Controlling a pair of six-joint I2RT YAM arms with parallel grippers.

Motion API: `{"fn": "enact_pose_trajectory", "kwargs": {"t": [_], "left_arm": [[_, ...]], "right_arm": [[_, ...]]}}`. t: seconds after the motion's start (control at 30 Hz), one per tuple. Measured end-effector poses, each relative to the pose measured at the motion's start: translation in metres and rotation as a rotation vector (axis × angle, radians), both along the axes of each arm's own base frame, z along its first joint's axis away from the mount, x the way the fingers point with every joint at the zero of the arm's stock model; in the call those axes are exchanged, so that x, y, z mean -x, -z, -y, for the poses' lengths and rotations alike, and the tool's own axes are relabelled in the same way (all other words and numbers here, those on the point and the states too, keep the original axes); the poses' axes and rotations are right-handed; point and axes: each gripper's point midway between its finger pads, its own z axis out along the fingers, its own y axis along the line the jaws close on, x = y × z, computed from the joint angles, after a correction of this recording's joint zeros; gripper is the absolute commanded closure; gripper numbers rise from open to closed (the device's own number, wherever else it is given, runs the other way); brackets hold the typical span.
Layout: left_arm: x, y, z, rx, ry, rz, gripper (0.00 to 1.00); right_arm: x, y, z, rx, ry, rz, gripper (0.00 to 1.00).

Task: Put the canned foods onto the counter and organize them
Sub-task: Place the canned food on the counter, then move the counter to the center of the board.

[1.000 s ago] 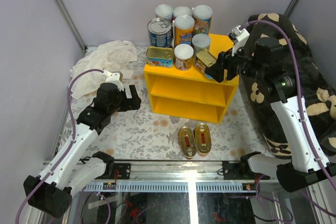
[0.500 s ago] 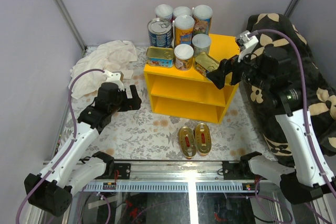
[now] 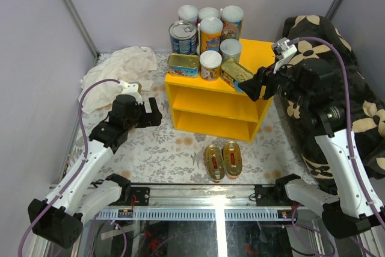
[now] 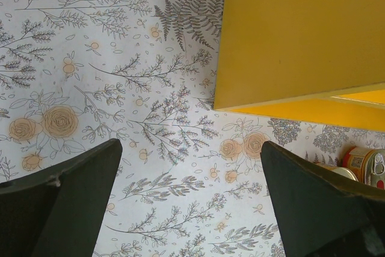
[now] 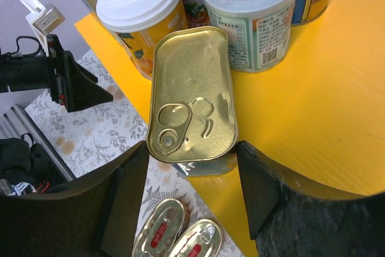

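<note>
The yellow counter (image 3: 255, 52) carries several canned foods on its top: tall white-lidded cans (image 3: 211, 33), a blue-labelled steel can (image 3: 183, 36) and a flat gold tin (image 3: 183, 64). A rectangular gold tin (image 5: 192, 103) lies at the top's front right, its near end over the edge. My right gripper (image 5: 192, 156) has its fingers against both sides of that near end. Two oval tins (image 3: 215, 162) (image 3: 232, 158) lie on the floral floor in front of the counter. Left of the counter, my left gripper (image 4: 189, 164) hangs open over the floor with nothing between its fingers.
A crumpled white cloth (image 3: 123, 67) lies at the back left. A dark flower-patterned cushion (image 3: 343, 82) fills the right side behind my right arm. A metal rail (image 3: 198, 195) runs along the near edge. The counter's two lower shelves (image 3: 210, 109) hold nothing.
My right gripper shifted a little, staying part open around the rectangular tin's near end. The left arm has not moved.
</note>
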Motion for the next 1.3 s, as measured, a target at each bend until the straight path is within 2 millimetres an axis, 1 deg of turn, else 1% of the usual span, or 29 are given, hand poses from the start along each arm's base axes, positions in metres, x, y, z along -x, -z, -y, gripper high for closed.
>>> {"fn": "enact_pose_trajectory", "kwargs": {"t": [0.07,0.3,0.37,0.5,0.53,0.57,0.63,0.73,0.83,0.93,0.97,1.03,1.1,1.13,1.17,1.23,1.3], "left_arm": [[0.0,0.0,0.0,0.0,0.0,0.0,0.0],[0.0,0.0,0.0,0.0,0.0,0.0,0.0],[0.0,0.0,0.0,-0.001,0.0,-0.001,0.0],[0.0,0.001,0.0,-0.001,0.0,-0.002,0.0],[0.0,0.001,0.0,-0.001,0.0,-0.002,0.0],[0.0,0.001,0.0,-0.001,0.0,-0.002,0.0],[0.0,0.001,0.0,-0.001,0.001,-0.002,0.0],[0.0,0.001,0.0,-0.001,0.001,-0.002,0.0],[0.0,0.0,0.0,0.0,0.0,-0.001,0.0],[0.0,-0.001,0.0,0.001,0.001,0.003,0.0],[0.0,-0.002,0.0,0.002,0.0,0.006,0.0],[0.0,-0.003,0.0,0.003,0.001,0.009,0.0],[0.0,-0.003,0.0,0.004,0.001,0.01,0.0],[0.0,-0.003,0.0,0.004,0.001,0.011,0.0],[0.0,-0.003,0.0,0.002,0.002,0.011,0.0],[0.0,-0.003,0.001,0.002,0.009,0.012,0.0],[0.001,-0.003,0.004,0.009,0.029,0.012,0.0]], "right_arm": [[-0.004,0.003,-0.004,-0.005,-0.011,-0.01,0.36],[-0.004,0.003,-0.005,-0.012,-0.018,-0.011,0.36],[-0.004,0.003,-0.005,-0.013,-0.018,-0.012,0.3],[-0.003,0.003,-0.003,-0.011,-0.009,-0.018,0.08],[-0.002,0.004,-0.002,-0.008,-0.003,-0.018,0.04],[-0.001,0.003,0.001,-0.005,0.011,-0.015,0.01],[0.003,-0.001,0.007,-0.007,0.042,-0.001,0.0],[0.013,-0.017,0.019,-0.027,0.099,0.053,0.0],[0.038,-0.037,0.032,-0.073,0.135,0.138,0.0],[0.061,-0.041,0.041,-0.106,0.144,0.191,0.0],[0.067,-0.038,0.043,-0.111,0.146,0.2,0.0],[0.069,-0.024,0.047,-0.103,0.161,0.182,0.0],[0.061,0.007,0.047,-0.074,0.183,0.112,0.0],[0.055,0.031,0.046,-0.054,0.192,0.054,0.0],[0.053,0.058,0.044,-0.037,0.188,-0.019,0.0],[0.055,0.104,0.044,-0.008,0.2,-0.132,0.0],[0.058,0.148,0.049,0.021,0.237,-0.237,0.0]]}}
